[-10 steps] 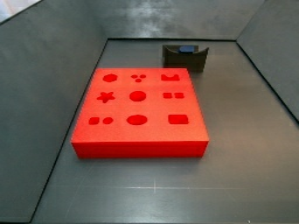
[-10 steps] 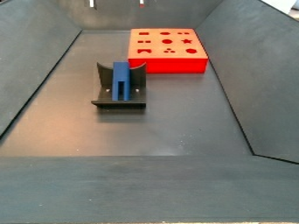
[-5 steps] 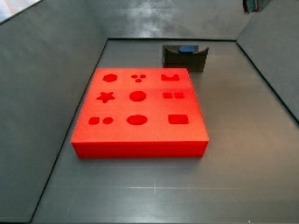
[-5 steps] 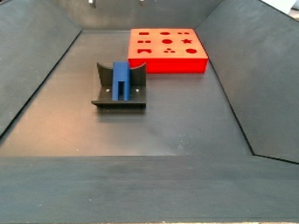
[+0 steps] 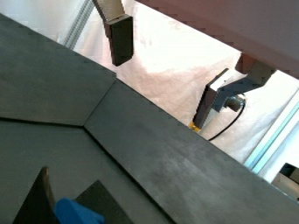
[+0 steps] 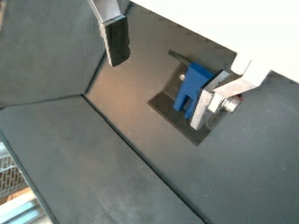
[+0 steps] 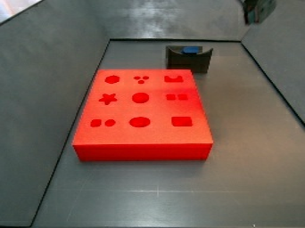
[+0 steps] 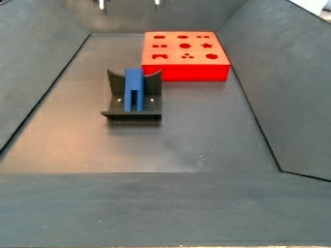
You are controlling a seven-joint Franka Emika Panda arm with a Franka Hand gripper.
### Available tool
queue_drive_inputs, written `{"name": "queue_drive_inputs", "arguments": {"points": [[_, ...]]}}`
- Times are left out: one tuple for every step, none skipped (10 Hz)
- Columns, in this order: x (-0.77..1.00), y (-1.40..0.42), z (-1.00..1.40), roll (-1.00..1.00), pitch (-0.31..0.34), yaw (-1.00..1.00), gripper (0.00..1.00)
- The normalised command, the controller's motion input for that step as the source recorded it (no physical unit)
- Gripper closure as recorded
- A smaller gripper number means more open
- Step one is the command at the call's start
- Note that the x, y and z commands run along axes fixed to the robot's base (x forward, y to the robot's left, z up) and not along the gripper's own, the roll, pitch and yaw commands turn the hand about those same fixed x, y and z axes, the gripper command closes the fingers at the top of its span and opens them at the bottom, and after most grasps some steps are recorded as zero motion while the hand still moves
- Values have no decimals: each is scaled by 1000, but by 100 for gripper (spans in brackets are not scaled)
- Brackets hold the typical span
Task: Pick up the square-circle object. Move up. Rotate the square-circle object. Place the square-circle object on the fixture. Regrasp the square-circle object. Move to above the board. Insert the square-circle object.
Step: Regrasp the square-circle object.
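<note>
Gripper high above the fixture, jaws wide apart, apparently empty; square-circle object upright in fixture, centre-left.

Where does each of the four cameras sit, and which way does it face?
Wrist view: on the arm, open gripper empty, bright blue peg piece far below.
Wrist view: gripper above dark grey fixture.
Side view: beyond the flat red-orange board; gripper at the edge.
Side view: near the fixture; fingers barely show.
All see the fixture.
</note>
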Motion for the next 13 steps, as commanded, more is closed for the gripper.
{"name": "queue_drive_inputs", "arguments": {"points": [[44,68,-1000,130,1,99,0],[52,61,-1000,98,-21,93,0],[61,61,-1000,68,-47,83,0],[69,58,-1000,61,-57,69,0],[81,51,-1000,63,-66,54,0],[91,46,-1000,66,-66,32,0],[100,42,-1000,69,-61,18,0],[110,34,-1000,69,-56,6,0],[110,26,-901,70,-40,-3,0],[98,16,-750,69,-30,-7,0],[86,11,-651,71,-23,-9,0],[76,7,-405,65,-20,-3,0],[71,6,-308,61,-16,0,0]]}}
